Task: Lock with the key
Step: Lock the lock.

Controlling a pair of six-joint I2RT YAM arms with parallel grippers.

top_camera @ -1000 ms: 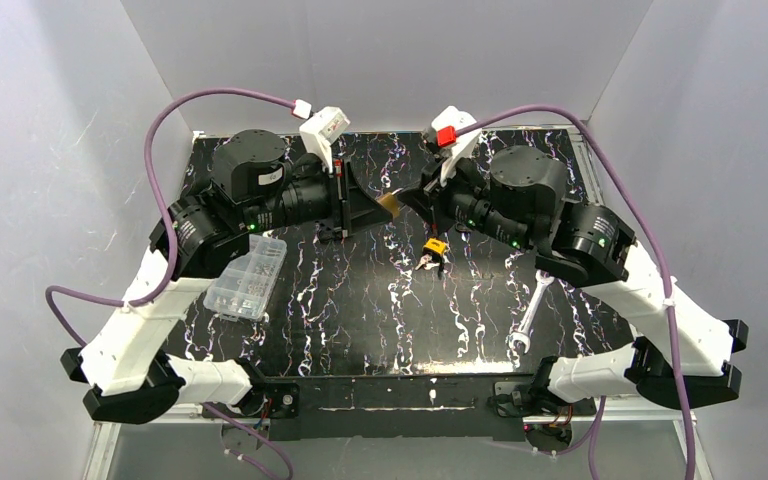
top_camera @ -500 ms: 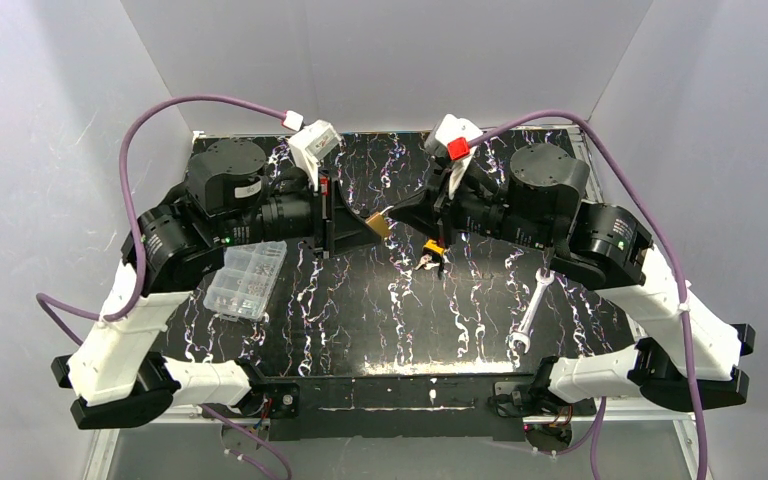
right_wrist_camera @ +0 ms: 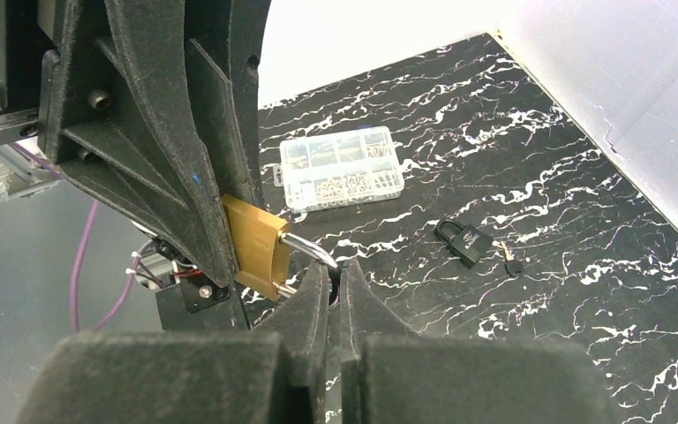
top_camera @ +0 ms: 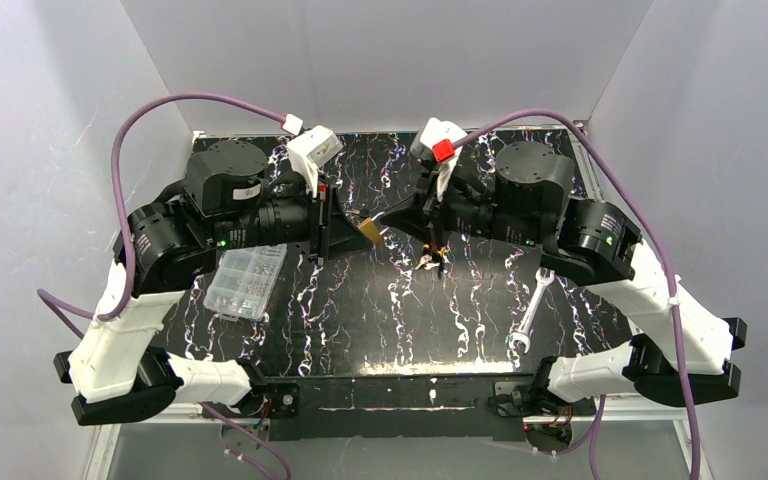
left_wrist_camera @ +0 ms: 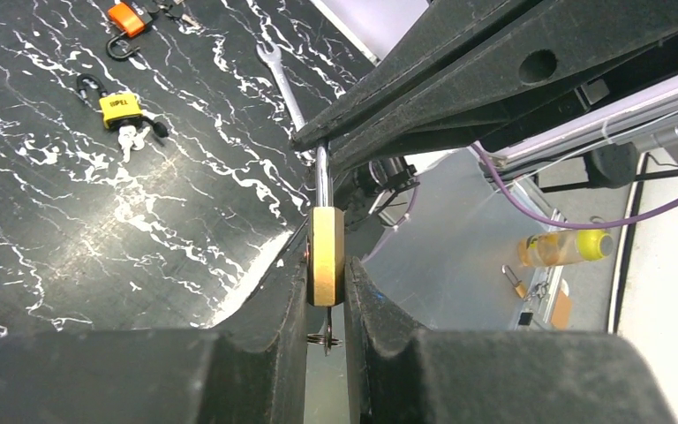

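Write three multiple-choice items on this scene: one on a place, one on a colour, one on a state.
1. Where does the wrench lie? A) on the table's right side B) in a drawer C) on the floor
2. What colour is the held padlock's body? A) black B) red C) brass
3. What is the right gripper doing? A) hanging open B) clamping the padlock's shackle C) gripping the wrench
Answers: 1 A, it lies flat there; 2 C, brass shows between the left gripper's fingers; 3 B, its fingers close on the shackle.

Left arm (top_camera: 132, 318) and right arm (top_camera: 660, 298) reach inward, their clamped jaws meeting mid-air.
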